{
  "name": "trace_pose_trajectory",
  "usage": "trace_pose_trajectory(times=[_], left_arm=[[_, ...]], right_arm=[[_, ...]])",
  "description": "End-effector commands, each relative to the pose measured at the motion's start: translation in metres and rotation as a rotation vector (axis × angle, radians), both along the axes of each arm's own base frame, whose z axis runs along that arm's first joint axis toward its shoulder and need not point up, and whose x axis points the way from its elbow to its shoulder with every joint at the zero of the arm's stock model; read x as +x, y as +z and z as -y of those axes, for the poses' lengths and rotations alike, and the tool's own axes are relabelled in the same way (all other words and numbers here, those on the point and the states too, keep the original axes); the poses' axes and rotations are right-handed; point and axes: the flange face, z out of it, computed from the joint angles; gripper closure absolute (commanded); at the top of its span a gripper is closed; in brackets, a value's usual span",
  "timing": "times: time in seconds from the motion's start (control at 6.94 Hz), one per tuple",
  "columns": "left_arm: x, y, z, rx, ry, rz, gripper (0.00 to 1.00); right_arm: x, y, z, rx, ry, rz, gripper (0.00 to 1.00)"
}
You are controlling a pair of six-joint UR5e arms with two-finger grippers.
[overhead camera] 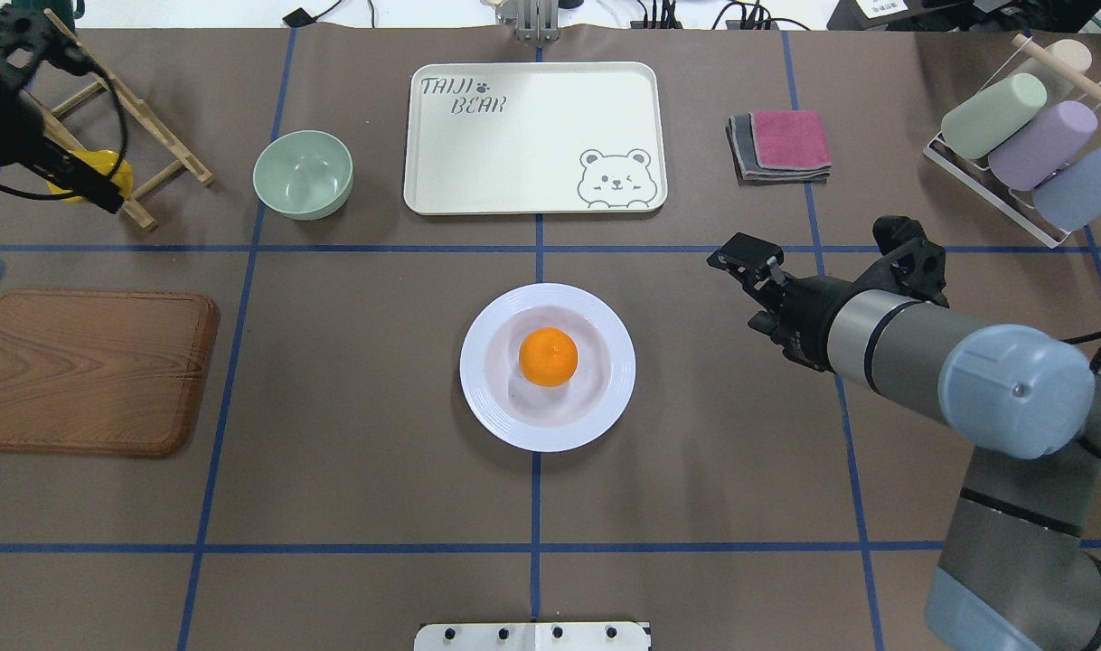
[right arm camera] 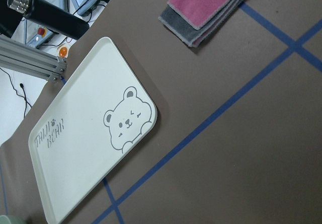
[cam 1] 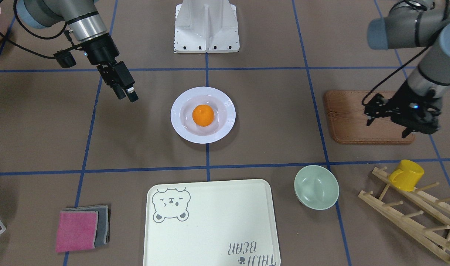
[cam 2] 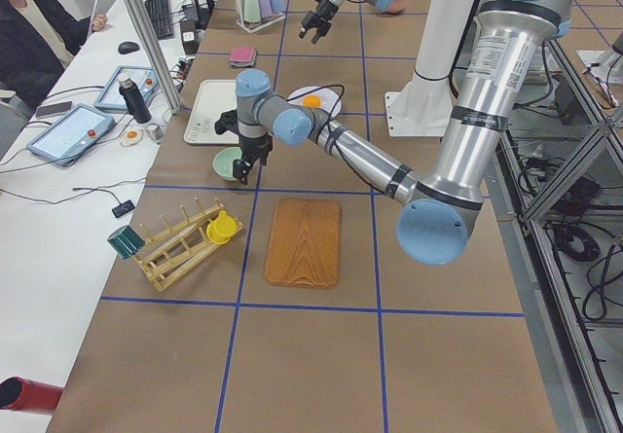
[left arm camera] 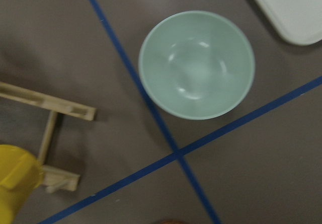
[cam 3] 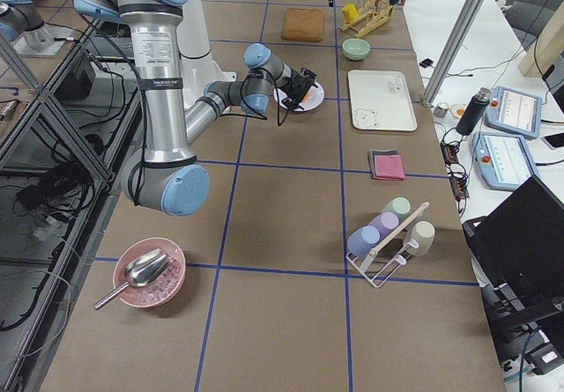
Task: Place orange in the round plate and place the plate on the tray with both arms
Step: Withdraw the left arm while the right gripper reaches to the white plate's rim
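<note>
The orange (cam 1: 203, 115) lies in the middle of the white round plate (cam 1: 180, 127), which stands on the table at its centre. The cream tray (cam 1: 210, 221) with the bear drawing lies apart from the plate, on the side away from the robot, with nothing on it. My right gripper (cam 1: 126, 94) hangs in the air to the plate's side, clear of it, its fingers apart and holding nothing. My left gripper (cam 1: 408, 133) hovers high near the wooden board (cam 1: 352, 118), far from the plate; its fingers are wide open and holding nothing.
A pale green bowl (cam 1: 316, 187) sits beside the tray. A wooden rack (cam 1: 413, 218) holds a yellow mug (cam 1: 406, 174). Folded pink and grey cloths (cam 1: 81, 228) lie on the tray's other side. A cup rack (overhead camera: 1021, 145) stands at the far right corner.
</note>
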Motion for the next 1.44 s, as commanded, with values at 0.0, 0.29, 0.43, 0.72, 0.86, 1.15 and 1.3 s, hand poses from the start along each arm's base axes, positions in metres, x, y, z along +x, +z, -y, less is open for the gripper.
trace_pose_trajectory(times=[0.0, 0.29, 0.43, 0.72, 0.86, 1.15, 1.3], left_arm=[[-0.137, 0.098, -0.013, -0.046, -0.019, -0.003, 0.01], [-0.185, 0.149, -0.019, -0.172, -0.085, -0.155, 0.01], [-0.185, 0.154, -0.023, -0.182, -0.088, -0.155, 0.01], [-0.185, 0.156, -0.025, -0.186, -0.089, -0.153, 0.01], [-0.185, 0.162, -0.030, -0.196, -0.091, -0.154, 0.01], [-0.185, 0.163, -0.030, -0.197, -0.090, -0.154, 0.01], [-0.185, 0.168, -0.035, -0.204, -0.090, -0.155, 0.01]], right_arm=[[-0.026, -0.012, -0.040, -0.013, 0.067, 0.063, 0.00], [-0.057, -0.009, -0.081, -0.039, 0.144, 0.113, 0.00], [-0.086, -0.005, -0.102, -0.061, 0.164, 0.138, 0.01], [-0.157, -0.010, -0.104, -0.108, 0.172, 0.157, 0.04], [-0.170, 0.002, -0.107, -0.136, 0.177, 0.152, 0.05], [-0.185, 0.012, -0.106, -0.140, 0.178, 0.121, 0.09], [-0.193, 0.019, -0.102, -0.140, 0.182, 0.102, 0.10]])
